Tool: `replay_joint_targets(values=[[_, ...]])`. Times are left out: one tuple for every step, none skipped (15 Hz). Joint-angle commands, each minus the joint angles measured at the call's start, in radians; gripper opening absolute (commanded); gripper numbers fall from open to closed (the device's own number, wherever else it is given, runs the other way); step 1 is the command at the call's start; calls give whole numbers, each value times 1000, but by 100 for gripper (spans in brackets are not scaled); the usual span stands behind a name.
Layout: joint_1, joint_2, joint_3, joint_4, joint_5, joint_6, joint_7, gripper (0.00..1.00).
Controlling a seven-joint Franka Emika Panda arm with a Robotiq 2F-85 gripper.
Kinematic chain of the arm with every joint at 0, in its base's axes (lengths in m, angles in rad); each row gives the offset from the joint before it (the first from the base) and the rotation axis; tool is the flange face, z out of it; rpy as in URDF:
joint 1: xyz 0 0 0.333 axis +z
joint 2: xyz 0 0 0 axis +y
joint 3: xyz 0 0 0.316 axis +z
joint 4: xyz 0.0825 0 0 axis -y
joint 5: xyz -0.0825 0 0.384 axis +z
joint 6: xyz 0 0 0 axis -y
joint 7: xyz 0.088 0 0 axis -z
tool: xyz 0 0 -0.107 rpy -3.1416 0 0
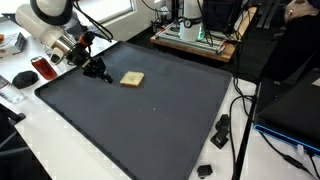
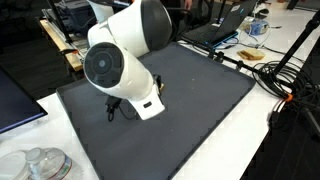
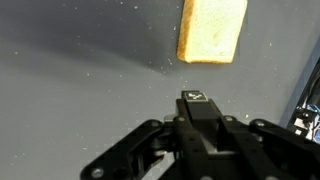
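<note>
I have the gripper (image 1: 97,70) low over the mat (image 1: 150,120), just left of the block (image 1: 131,79), not touching it. In the wrist view the block (image 3: 212,30) lies just ahead, beyond the fingers. A small black object is grasped. The fingers are nearly closed. I can read no writing.

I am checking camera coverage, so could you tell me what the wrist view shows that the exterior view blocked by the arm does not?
Only the wrist view shows the tan block, lying beyond the gripper. Only the exterior view shows the arm's white housing, which hides the block, plus cables beside the mat. Both show the dark mat.
</note>
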Motion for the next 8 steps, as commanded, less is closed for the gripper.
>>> replay_joint_targets(values=[[-64, -87, 21, -159, 82, 92, -31, 5], [-80, -106, 24, -196, 103, 116, -39, 5], [-95, -130, 26, -241, 124, 146, -44, 5], [-105, -152, 25, -280, 140, 173, -46, 5], [-113, -179, 22, -326, 155, 204, -46, 5], [-120, -203, 21, -366, 166, 229, -47, 5], [-106, -228, -10, -400, 205, 242, -54, 5], [-108, -255, -15, -443, 225, 263, -51, 5]])
